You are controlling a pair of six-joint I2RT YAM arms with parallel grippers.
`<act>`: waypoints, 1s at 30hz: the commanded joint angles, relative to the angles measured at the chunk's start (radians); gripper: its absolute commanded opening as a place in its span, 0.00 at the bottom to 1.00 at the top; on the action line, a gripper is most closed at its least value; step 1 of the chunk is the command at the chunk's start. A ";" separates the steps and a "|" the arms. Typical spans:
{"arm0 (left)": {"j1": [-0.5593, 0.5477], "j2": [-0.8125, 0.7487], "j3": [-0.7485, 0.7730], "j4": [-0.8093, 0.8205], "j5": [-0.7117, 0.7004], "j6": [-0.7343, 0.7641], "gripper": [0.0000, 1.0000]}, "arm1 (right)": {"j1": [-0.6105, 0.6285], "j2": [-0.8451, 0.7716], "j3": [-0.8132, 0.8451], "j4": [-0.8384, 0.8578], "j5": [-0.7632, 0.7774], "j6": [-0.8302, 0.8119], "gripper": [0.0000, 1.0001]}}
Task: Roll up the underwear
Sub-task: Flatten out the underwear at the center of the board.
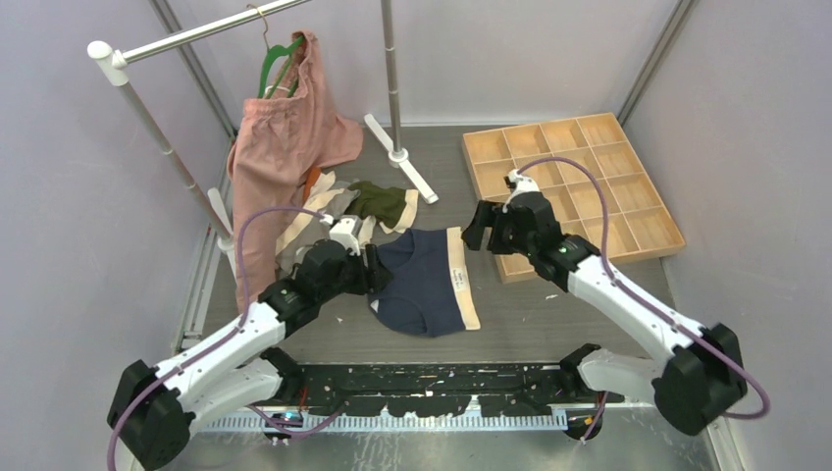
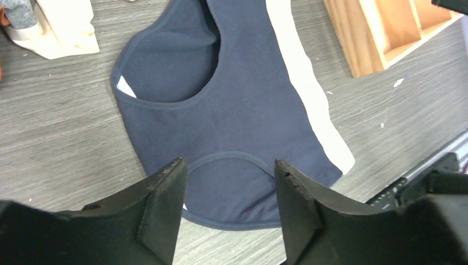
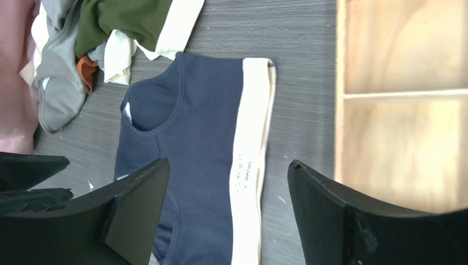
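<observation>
Navy underwear (image 1: 427,280) with a wide cream waistband (image 1: 463,280) lies flat on the table, waistband to the right. It also shows in the left wrist view (image 2: 232,110) and the right wrist view (image 3: 193,143). My left gripper (image 1: 378,273) is open and empty at the garment's left leg edge; in its own view (image 2: 229,212) the jaws stand wide over the lower hem. My right gripper (image 1: 478,226) is open and empty above the table just right of the waistband's far end (image 3: 226,212). A heap of other underwear (image 1: 343,211), olive green (image 1: 383,201), grey and orange, lies behind the left gripper.
A wooden compartment tray (image 1: 574,186) sits at the back right, close behind the right gripper. A large pink garment (image 1: 280,157) on a green hanger (image 1: 280,59) hangs from a rack at the back left. The rack's white foot (image 1: 402,157) rests near the heap.
</observation>
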 commanded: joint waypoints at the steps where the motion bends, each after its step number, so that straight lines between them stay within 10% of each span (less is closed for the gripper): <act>1: 0.004 -0.096 0.028 -0.111 0.004 0.005 0.66 | -0.007 -0.143 -0.032 -0.116 0.116 -0.006 0.85; 7: 0.004 -0.216 0.015 -0.220 -0.076 -0.054 0.99 | -0.009 -0.365 -0.101 -0.112 0.247 -0.065 0.96; 23: -0.131 -0.103 0.052 -0.177 -0.024 -0.095 1.00 | 0.010 -0.260 -0.045 -0.248 0.170 -0.199 1.00; 30: -0.272 -0.016 0.032 -0.090 -0.096 -0.146 0.99 | 0.280 -0.229 -0.061 -0.210 0.397 -0.339 1.00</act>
